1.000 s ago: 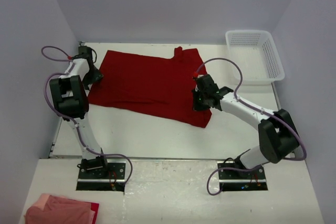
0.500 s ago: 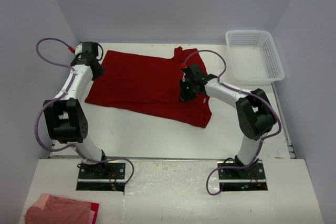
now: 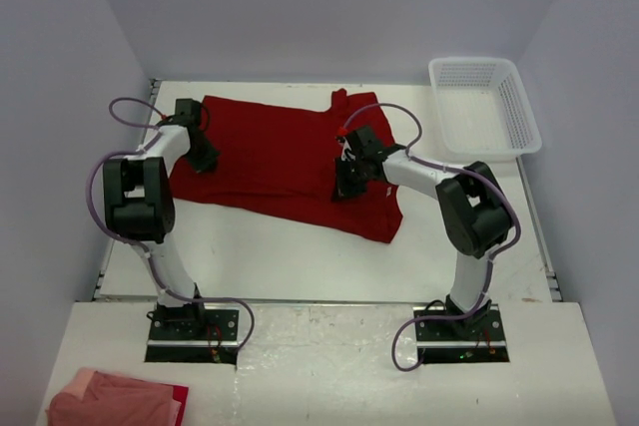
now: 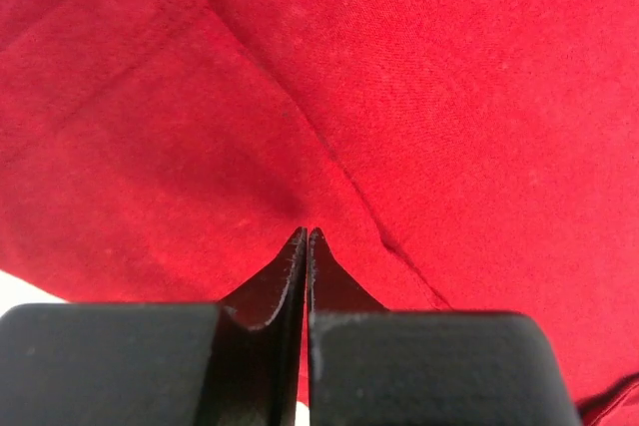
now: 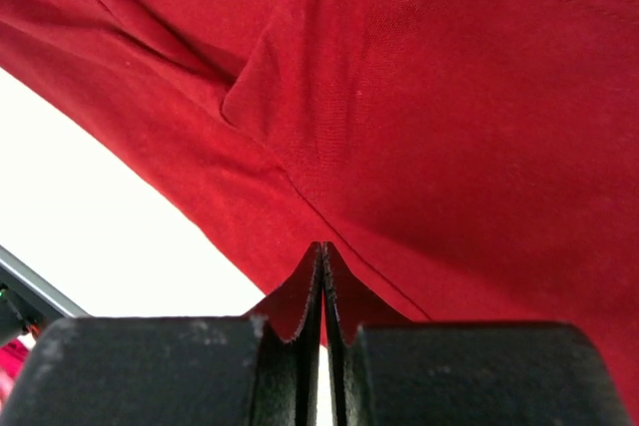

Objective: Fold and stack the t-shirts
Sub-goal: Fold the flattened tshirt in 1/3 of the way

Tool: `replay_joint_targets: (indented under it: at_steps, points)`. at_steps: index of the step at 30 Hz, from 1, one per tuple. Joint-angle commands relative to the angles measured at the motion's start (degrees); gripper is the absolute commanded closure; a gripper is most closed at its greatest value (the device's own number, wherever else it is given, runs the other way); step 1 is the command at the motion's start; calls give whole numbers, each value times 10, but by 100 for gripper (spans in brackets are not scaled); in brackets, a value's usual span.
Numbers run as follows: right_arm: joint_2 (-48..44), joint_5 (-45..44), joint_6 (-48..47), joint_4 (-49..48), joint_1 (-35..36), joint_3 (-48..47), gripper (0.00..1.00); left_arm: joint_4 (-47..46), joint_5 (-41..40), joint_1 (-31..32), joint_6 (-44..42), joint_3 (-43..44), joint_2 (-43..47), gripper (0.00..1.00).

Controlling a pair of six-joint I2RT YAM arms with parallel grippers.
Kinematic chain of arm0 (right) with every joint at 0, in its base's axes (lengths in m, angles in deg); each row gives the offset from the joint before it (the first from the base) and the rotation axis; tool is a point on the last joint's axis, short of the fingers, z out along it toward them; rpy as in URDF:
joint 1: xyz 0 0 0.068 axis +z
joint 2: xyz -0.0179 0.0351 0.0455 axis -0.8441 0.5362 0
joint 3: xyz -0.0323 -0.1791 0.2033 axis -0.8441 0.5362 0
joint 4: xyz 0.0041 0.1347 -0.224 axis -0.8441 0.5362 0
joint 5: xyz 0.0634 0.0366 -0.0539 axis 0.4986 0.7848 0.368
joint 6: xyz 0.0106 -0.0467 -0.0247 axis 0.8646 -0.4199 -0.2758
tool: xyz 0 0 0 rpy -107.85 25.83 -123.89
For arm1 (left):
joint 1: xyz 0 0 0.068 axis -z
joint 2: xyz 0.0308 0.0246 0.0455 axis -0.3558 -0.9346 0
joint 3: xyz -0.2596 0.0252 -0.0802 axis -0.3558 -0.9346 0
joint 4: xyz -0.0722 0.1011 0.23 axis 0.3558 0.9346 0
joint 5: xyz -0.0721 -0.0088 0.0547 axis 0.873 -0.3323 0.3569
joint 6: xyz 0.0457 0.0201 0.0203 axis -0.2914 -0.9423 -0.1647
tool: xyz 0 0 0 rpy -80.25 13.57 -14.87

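A deep red t-shirt (image 3: pixel 270 157) lies spread across the far half of the white table. My left gripper (image 3: pixel 205 162) is at the shirt's left edge. In the left wrist view its jaws (image 4: pixel 304 231) are shut, with the red cloth (image 4: pixel 419 77) flat under the tips. My right gripper (image 3: pixel 342 187) sits on the shirt's right part, just left of its right edge. Its jaws (image 5: pixel 321 244) are shut as well, with a seam of the t-shirt (image 5: pixel 449 97) running into the tips and red showing between them.
A white mesh basket (image 3: pixel 484 107) stands at the far right corner. A pile of pink and red cloth (image 3: pixel 115 401) lies on the near ledge at the bottom left. Bare white table (image 3: pixel 290 256) runs between the shirt and the arm bases.
My left gripper swung in from the table's left edge onto the shirt's left side and shut there. My right gripper moved left across the shirt, staying shut.
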Motion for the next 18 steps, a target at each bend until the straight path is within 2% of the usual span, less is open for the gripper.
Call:
replay_joint_targets:
  at_steps: [1,11,18]
  points:
    - [20,41,8,-20,1,0,100,-13,26,-6,-15,29,-15,100]
    - [34,9,14,-13,3,52,100,19,9,-14,2,20,-51,100]
    - [1,2,27,-51,4,134,100,53,-55,-16,24,-55,-6,100]
